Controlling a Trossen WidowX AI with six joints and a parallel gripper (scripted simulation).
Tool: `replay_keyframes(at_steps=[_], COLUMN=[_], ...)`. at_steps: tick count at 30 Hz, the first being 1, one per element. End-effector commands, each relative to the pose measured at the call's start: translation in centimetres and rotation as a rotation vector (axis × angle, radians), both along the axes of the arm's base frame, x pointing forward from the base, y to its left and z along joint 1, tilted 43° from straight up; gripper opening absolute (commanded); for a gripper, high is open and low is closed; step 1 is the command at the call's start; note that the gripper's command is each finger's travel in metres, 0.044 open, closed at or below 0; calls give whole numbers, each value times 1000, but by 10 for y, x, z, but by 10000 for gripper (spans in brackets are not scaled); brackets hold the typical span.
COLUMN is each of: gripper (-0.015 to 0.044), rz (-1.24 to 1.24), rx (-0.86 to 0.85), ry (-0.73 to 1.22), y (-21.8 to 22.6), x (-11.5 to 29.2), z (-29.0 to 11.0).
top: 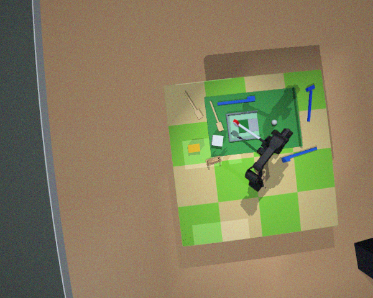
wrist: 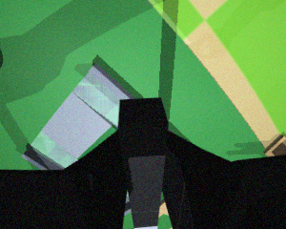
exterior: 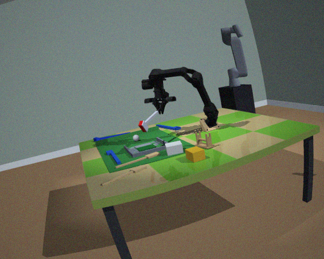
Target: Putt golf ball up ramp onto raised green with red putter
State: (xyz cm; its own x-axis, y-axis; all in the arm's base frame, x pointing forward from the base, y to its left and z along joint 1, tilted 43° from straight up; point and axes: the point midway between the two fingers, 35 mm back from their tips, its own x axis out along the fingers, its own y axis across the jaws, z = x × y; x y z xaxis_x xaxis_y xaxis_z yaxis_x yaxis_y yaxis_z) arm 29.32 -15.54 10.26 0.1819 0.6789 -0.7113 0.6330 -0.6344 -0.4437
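My gripper is shut on the upper end of the red putter's white shaft and holds it in the air. The putter slants down, and its red head hangs over the raised green, a grey-framed platform with a ramp on the dark green mat. The white golf ball rests on the mat beside the platform, apart from the putter head.
Three blue putters and two wooden ones lie around the mat. A white cube, a yellow cube and a wooden rack stand nearby. A grey arm stands behind the table.
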Motion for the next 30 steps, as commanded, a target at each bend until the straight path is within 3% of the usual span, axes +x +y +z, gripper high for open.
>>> replay_keyframes(at_steps=[1, 30], gripper=[0, 0], rz=[-66, -437], rx=[-2, 50], ry=[57, 524], y=[-24, -142], x=[-2, -72], z=[-14, -146])
